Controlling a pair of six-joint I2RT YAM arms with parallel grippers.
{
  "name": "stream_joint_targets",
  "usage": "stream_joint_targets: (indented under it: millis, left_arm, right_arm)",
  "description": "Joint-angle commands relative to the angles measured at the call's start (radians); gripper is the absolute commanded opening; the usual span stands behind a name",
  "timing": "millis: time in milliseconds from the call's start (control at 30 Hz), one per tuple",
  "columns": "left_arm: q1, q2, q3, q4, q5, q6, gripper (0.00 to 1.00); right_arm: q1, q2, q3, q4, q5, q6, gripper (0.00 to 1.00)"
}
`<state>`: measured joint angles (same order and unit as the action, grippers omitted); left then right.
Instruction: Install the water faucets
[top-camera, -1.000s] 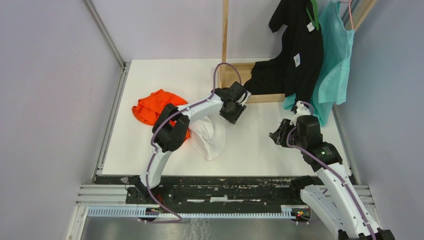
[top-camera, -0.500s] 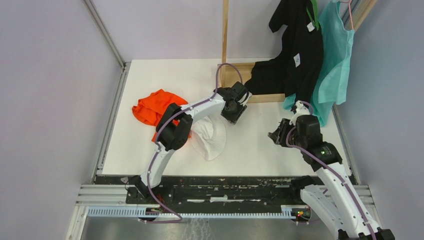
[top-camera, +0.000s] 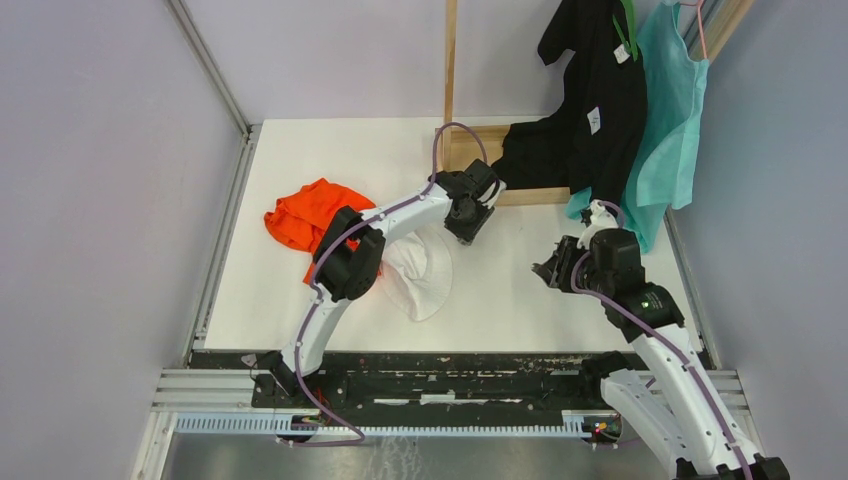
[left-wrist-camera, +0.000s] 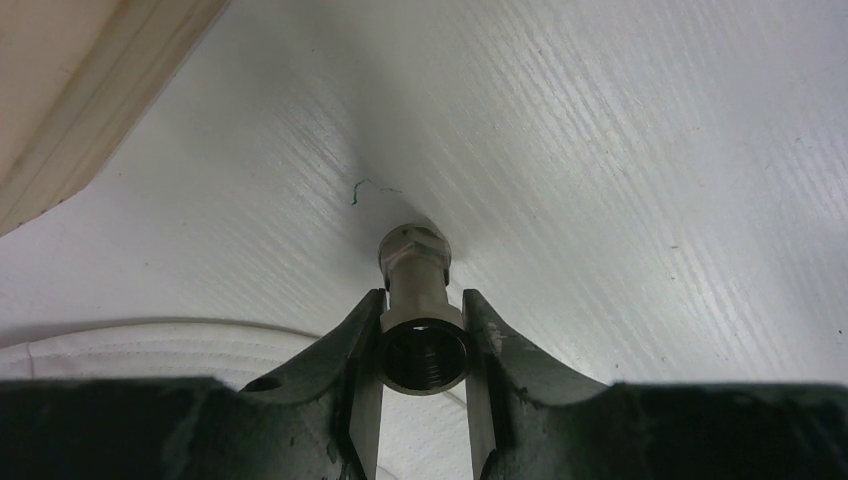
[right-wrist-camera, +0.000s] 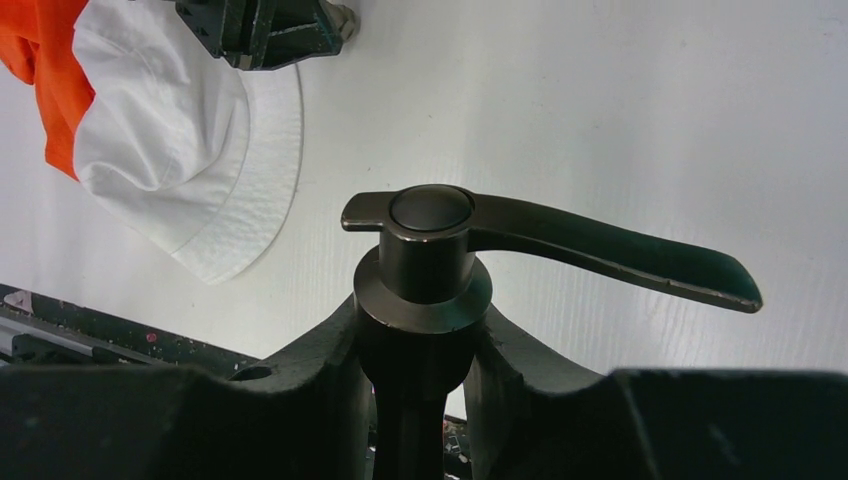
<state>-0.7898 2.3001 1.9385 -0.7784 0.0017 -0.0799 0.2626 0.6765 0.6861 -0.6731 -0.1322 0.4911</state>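
Observation:
One of the water faucets' parts, a short grey metal pipe (left-wrist-camera: 417, 270) with a threaded open end towards the camera, sits between the fingers of my left gripper (left-wrist-camera: 424, 300). Both fingers press on its collar, and its hexagonal far end meets the white table. In the top view my left gripper (top-camera: 463, 218) hangs just in front of the wooden frame. My right gripper (right-wrist-camera: 422, 320) is shut on a dark valve body (right-wrist-camera: 430, 245) with a long lever handle (right-wrist-camera: 620, 255), held above the table. From above, my right gripper (top-camera: 553, 266) is at the right.
A white hat (top-camera: 420, 272) and an orange cloth (top-camera: 303, 214) lie left of centre. A wooden frame (top-camera: 468, 152) stands at the back. Black (top-camera: 585, 110) and teal (top-camera: 668, 120) garments hang over the back right. The frame's edge (left-wrist-camera: 90, 100) is close to my left gripper.
My left gripper's jaws have narrowed onto the pipe, and that wrist has edged towards the back. My right gripper has drifted slightly left with the valve body.

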Motion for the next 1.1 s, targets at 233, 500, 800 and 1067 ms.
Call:
stream_joint_targets:
  millis: [233,500,800,1067]
  left_arm:
    - [0.110,-0.345,-0.202,0.183,0.462,-0.199,0.03]
    - [0.260,-0.722,-0.626,0.744,0.920,-0.667,0.03]
    - [0.334,-0.918,-0.748,0.762,1.116,-0.755,0.03]
    - [0.341,-0.964,-0.847,0.892,1.253,-0.879,0.03]
  right_arm:
    - [-0.003,-0.174,-0.044,0.358,-0.229,-0.059,0.01]
    - [0.007,-0.253,-0.154,0.885,-0.440,0.074,0.00]
    - [0.148,-0.118,0.084,0.705,-0.510,-0.113,0.00]
    - [0.285,-0.016,0.161,0.546,-0.451,-0.385,0.01]
